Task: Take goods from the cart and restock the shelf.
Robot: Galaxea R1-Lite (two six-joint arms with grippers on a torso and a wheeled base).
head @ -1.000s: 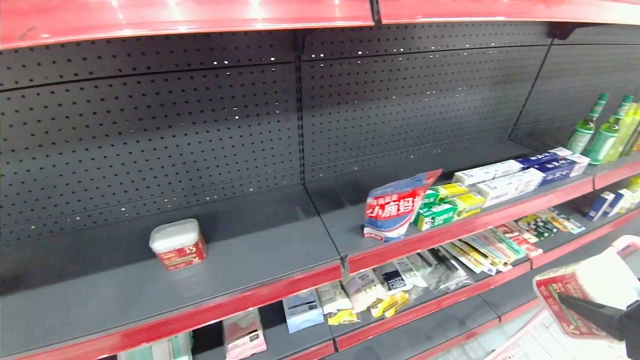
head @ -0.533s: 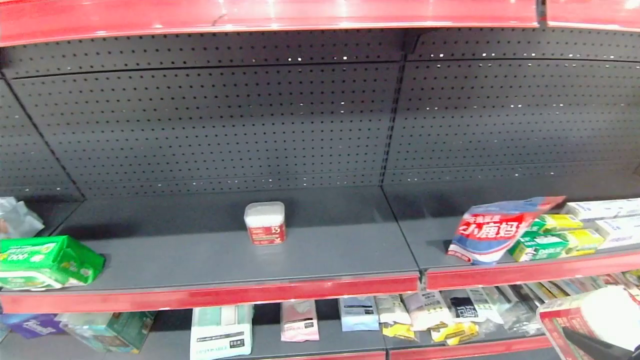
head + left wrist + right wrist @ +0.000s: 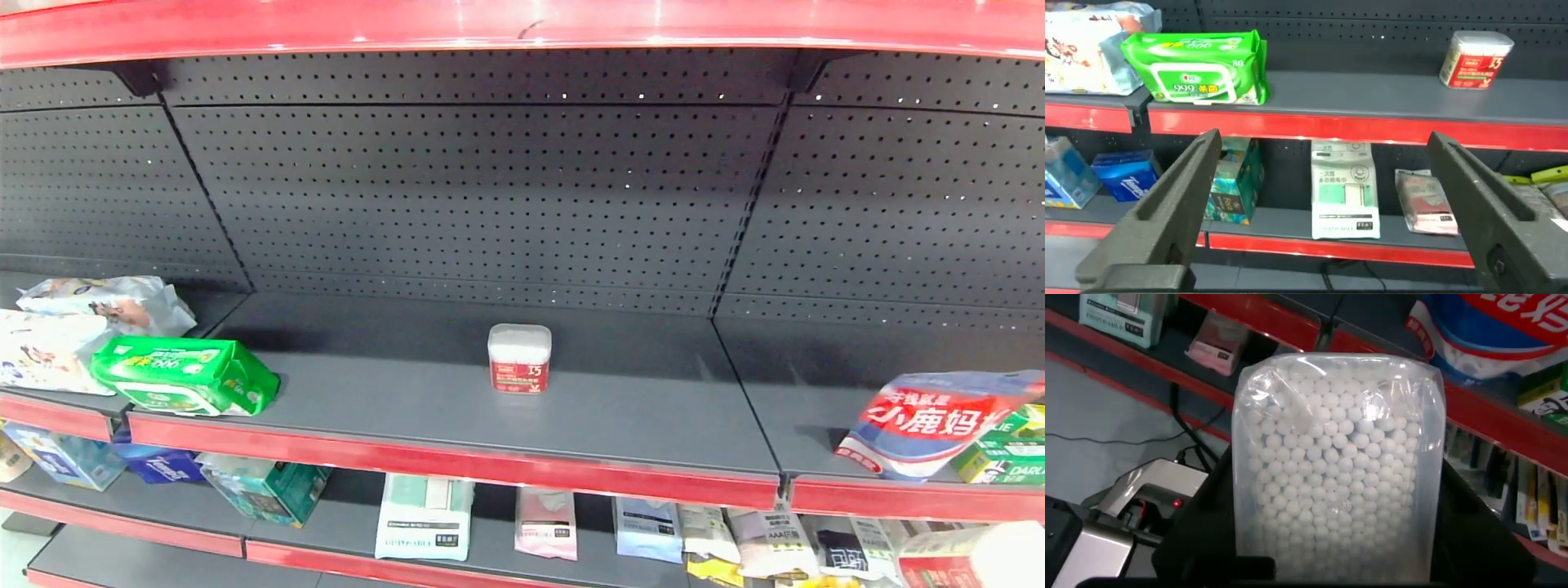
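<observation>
Right gripper (image 3: 1341, 508) is clamped on a swab tub (image 3: 1337, 449), below and right of the shelved tub (image 3: 519, 358), short of the shelf (image 3: 457, 425). Left gripper (image 3: 1324, 137) gapes wide, empty. Judged status: one tub stocked; the swab tub awaits placement beside it.

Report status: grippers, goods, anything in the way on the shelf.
Left gripper open, empty. Right gripper shut on swab tub. Matching tub stands on shelf, green pack to its left.
</observation>
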